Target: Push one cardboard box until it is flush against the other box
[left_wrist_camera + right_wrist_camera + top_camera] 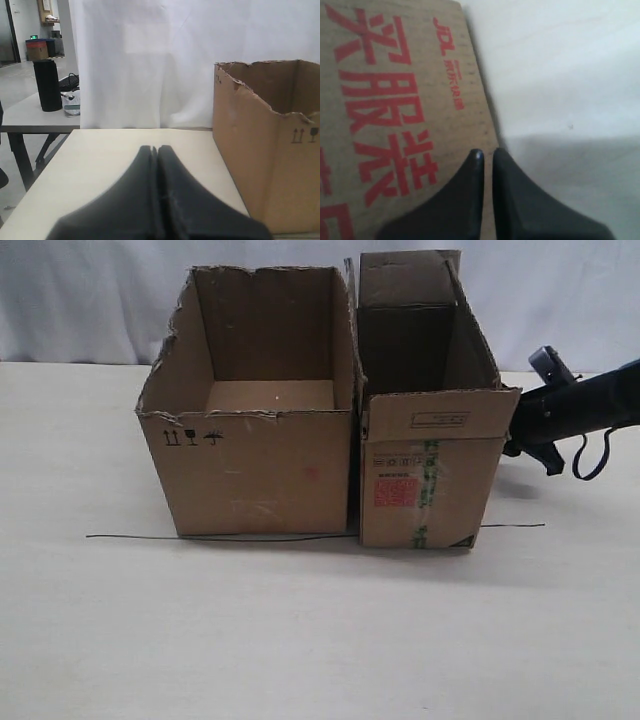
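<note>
The narrower cardboard box [425,470], with a red label and green-striped tape, stands on the right of the wider other box [255,440] with the torn rim. Only a thin dark seam shows between their sides. My right gripper [518,437] is shut at the narrow box's outer right side. In the right wrist view its fingertips [476,156] lie over the red-printed side of the cardboard box [395,100], near that side's edge. My left gripper [154,149] is shut and empty above the table, with the other box [270,165] off to one side of it. The exterior view does not show the left gripper.
A thin black line [250,537] runs across the pale table [300,640] along the boxes' front edges. A white curtain [100,290] hangs behind the table. Beyond the table, the left wrist view shows another table carrying a black cylinder [47,85].
</note>
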